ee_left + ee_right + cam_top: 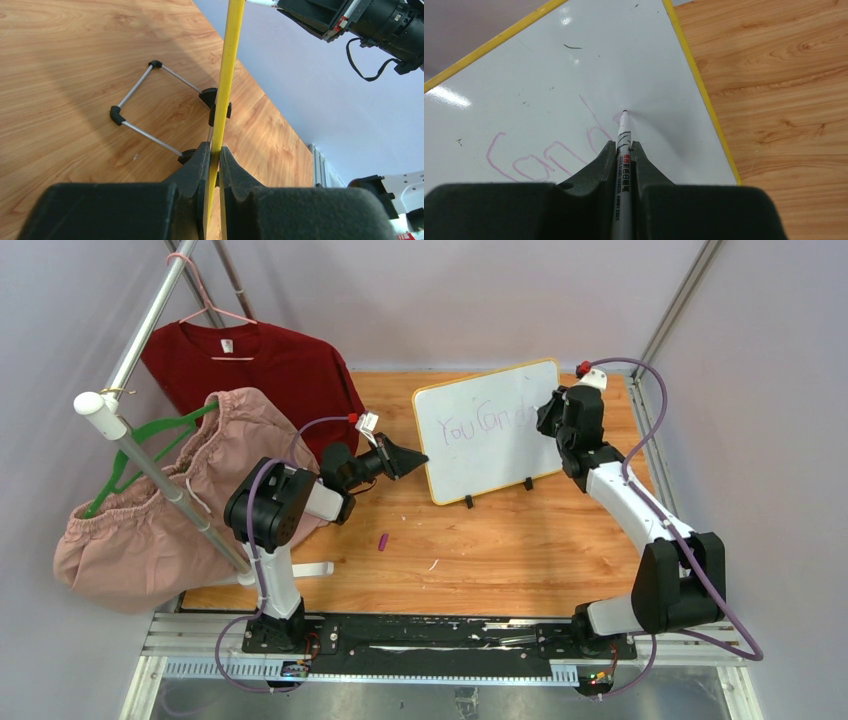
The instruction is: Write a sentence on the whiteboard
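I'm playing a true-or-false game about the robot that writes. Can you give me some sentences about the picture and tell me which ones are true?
1. The left gripper is pinching the yellow edge of the whiteboard. True.
2. The right gripper holds a sponge. False: it is shut on a marker, with the tip at the board.
3. The writing is green. False: it is purple.
4. A red T-shirt hangs on a pink hanger. True.
5. The whiteboard lies flat. False: it stands up on its edge, with a wire stand behind it.
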{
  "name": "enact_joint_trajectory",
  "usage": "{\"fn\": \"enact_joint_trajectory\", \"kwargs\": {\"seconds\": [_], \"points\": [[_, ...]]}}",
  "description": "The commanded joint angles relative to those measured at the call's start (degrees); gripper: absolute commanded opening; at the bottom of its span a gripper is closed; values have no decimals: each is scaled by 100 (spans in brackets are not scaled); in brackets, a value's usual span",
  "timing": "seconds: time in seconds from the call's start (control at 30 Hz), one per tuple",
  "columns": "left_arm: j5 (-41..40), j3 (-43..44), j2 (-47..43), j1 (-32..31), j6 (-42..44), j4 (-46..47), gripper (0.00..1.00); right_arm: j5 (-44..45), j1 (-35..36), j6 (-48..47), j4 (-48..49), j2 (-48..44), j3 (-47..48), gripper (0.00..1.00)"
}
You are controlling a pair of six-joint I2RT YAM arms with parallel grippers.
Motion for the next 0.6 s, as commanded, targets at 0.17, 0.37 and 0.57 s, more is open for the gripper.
{"fn": "enact_joint_trajectory", "kwargs": {"seconds": [0.17,0.37,0.57], "points": [[4,-59,-183,-29,81,57,0,207,-116,3,-62,-18,-185,0],[-7,-57,-187,-33,75,57,0,196,-115,66,-64,-98,-418,0],[-11,-66,-192,-46,66,74,0,100,-116,84,-12,-109,-544,0]]}}
